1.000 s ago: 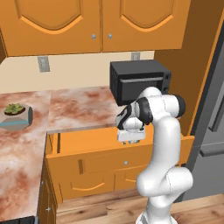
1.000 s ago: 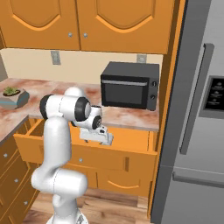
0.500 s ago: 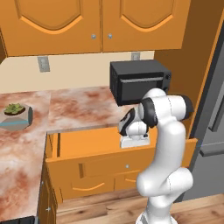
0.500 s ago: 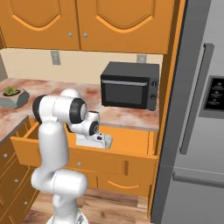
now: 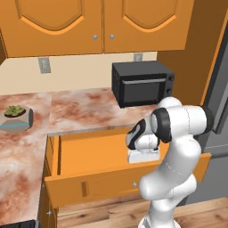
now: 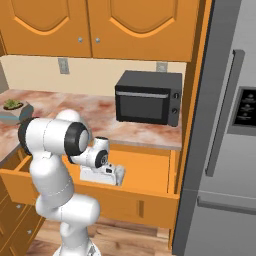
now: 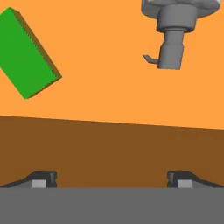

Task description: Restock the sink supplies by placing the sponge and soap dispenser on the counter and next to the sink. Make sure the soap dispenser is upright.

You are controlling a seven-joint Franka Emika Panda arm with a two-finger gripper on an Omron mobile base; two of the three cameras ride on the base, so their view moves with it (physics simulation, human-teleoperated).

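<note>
While the arm bends down over the pulled-out drawer below the counter, the gripper hangs inside that drawer with its jaws spread wide and nothing between them. In the hand view the drawer's orange floor lies ahead of the fingertips, with the darker brown drawer wall nearer them. The sponge, a flat green block, lies at an angle on the drawer floor, toward the upper left of that view. The soap dispenser lies on the same floor, toward the upper right, its grey pump head and small spout pointing toward the gripper. Sponge and dispenser are well apart. Above the drawer, a black microwave stands on the counter.
</note>
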